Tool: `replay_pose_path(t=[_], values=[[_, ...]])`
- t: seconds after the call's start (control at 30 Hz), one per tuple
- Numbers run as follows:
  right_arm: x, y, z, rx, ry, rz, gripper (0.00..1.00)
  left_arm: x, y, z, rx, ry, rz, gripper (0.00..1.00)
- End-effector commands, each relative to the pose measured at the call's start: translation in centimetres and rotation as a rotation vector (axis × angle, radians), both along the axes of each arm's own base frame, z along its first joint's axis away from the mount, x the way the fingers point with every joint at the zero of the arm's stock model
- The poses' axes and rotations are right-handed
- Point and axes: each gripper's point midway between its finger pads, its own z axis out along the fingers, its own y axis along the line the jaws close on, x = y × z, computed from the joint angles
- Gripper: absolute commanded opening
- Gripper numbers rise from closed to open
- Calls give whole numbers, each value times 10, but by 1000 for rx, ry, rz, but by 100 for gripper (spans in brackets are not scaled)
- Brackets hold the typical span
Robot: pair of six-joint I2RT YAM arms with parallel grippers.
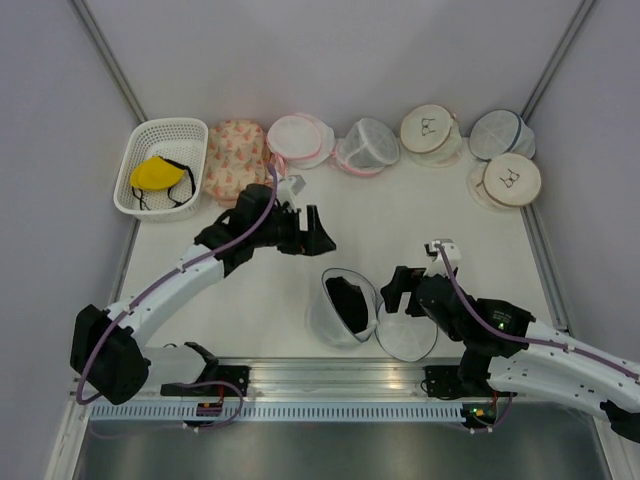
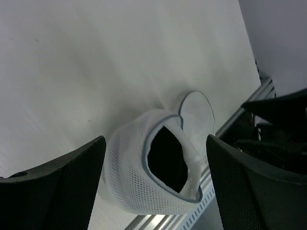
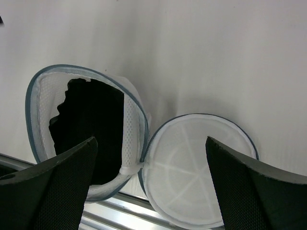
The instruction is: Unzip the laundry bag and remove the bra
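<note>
Shows the laundry bag (image 1: 322, 318) unzipped at the middle of the counter's near edge, lid (image 1: 406, 338) flat on its right, black bra (image 1: 348, 303) inside, left gripper (image 1: 318, 232) and right gripper (image 1: 396, 290) both spread apart above it, and bra outlines printed on two beige pouches (image 1: 430, 127) toward the far right corner.

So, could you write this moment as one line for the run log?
laundry bag: unzipped, lid flipped aside | bra: black, inside bag | left pincer: open, empty | right pincer: open, empty, near lid

Laundry bag (image 1: 345, 308) unzipped (lid (image 1: 406, 335) flopped open), black bra (image 1: 349, 302) inside.
</note>
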Motion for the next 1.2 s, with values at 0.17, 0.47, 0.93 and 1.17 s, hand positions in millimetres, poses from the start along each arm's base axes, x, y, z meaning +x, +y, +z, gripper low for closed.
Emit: replay_pose_path(t=[0.17, 0.47, 0.93, 1.17], values=[[0, -20, -17, 15, 23, -118, 98, -83, -63, -9, 102, -1, -218, 81], [-3, -18, -33, 7, 54, -114, 98, -123, -105, -39, 295, -25, -314, 76], [-3, -16, -39, -20, 66, -104, 98, -135, -80, -152, 639, 97, -306, 58], [-4, -14, -43, -37, 77, -94, 98, -148, -83, -184, 654, 148, -339, 2]])
